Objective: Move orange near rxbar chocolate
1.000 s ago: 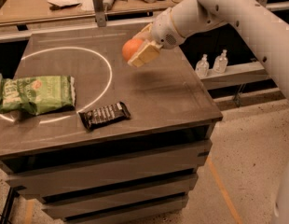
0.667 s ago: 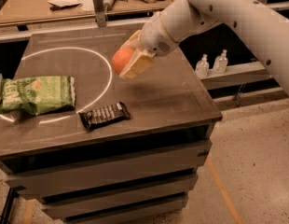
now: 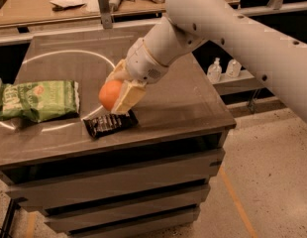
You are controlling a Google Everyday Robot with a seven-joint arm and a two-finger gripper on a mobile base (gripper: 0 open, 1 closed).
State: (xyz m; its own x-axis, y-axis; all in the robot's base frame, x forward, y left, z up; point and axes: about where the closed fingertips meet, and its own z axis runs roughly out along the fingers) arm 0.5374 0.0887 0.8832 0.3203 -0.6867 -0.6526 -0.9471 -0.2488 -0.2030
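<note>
Compared with the earlier views, the white robot arm (image 3: pixel 228 29) has swung down and to the left, carrying the round, smooth orange fruit (image 3: pixel 109 94) from the middle of the tabletop to the centre-left of the frame. The two-finger gripper (image 3: pixel 115 98) with pale cream fingers (image 3: pixel 127 96) is clenched on the orange, one finger across its right face. The orange now sits just above the upper edge of the flat, dark brown shiny-wrapped rxbar chocolate (image 3: pixel 110 124); whether it touches the wrapper or the table cannot be told. The bar and the green snack bag (image 3: pixel 39 100) lie where they lay before.

The bar lies tilted near the front edge of the dark grey metal-topped table (image 3: pixel 188 100), lower left of centre. The green bag lies at the left edge of the frame, apart from the bar. A white painted ring (image 3: pixel 69 53) curves across the upper left of the tabletop and passes by the orange. The right half of the tabletop lies bare up to its right edge, under the arm. Beyond that edge, two small pale bottles (image 3: pixel 224 69) stand on a lower shelf at the right.
</note>
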